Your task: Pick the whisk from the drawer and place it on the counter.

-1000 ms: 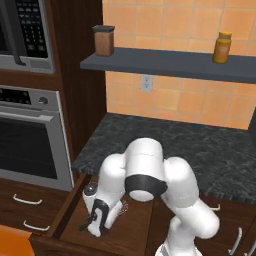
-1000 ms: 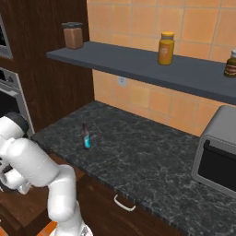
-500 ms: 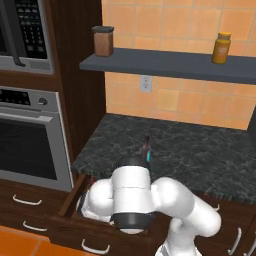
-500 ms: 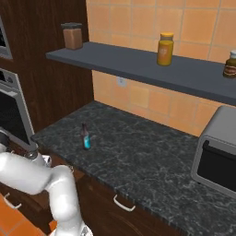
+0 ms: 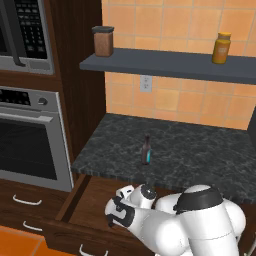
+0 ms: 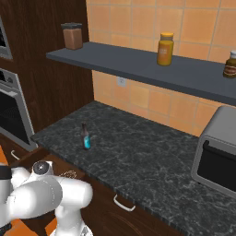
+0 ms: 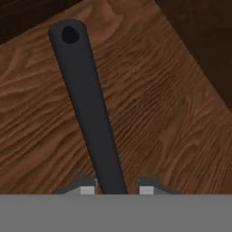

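Drawer (image 7: 181,113) floor; whisk (image 7: 88,104) between claw (image 7: 113,189) tips.

The arm (image 5: 175,227) is glossy white, built of fat rounded links with dark grey bands at the joints; its wrist (image 5: 120,212) carries a black collar with white markings.

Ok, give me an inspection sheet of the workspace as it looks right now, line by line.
Surface: counter, dark speckled stone.
Job's things: drawer pulled open; whisk lying on its wood bottom, black handle between the end effector's fingertips; wire loops visible at.
Clutter: small dark bottle with blue label standing on the counter.
End effector: down in the drawer, fingertips on either side of the handle; whether closed, cannot tell.
Cables: nothing seen.
Surroundings: wall shelf with jars, wall outlet, built-in oven, toaster oven.
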Controlling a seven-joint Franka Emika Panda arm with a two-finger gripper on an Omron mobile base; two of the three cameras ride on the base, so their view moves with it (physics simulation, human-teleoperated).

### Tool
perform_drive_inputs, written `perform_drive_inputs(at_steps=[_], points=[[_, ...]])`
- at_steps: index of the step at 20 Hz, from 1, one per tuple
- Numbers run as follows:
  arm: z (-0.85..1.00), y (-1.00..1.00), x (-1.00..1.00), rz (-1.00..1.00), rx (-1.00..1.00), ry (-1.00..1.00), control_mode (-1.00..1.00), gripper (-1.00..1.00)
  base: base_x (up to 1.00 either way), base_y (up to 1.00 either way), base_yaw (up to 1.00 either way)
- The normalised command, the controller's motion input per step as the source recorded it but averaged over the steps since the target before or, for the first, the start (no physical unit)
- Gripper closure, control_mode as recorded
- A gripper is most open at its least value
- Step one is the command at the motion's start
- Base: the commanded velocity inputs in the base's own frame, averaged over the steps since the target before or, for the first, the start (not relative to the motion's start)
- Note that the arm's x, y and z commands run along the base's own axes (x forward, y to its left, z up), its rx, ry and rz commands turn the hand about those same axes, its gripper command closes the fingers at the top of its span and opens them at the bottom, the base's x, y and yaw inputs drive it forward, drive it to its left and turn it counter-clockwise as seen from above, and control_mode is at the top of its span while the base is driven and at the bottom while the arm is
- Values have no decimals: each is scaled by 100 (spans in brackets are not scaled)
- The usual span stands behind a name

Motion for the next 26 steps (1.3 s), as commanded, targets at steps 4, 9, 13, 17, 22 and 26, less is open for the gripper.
perform_drive_inputs(at_steps=[4, 9, 13, 17, 22, 26], points=[[100, 71, -7, 8, -15, -4, -100, 100, 0, 0, 0], [100, 95, -1, 2, -23, -1, -100, 100, 0, 0, 0], [100, 38, 0, 0, -5, 1, -100, 100, 0, 0, 0], [100, -4, 9, -3, 0, 11, -100, 100, 0, 0, 0], [58, -83, 37, -10, 5, 19, -100, 100, 0, 0, 0], [0, -100, 0, -11, 5, 5, -100, 100, 0, 0, 0]])
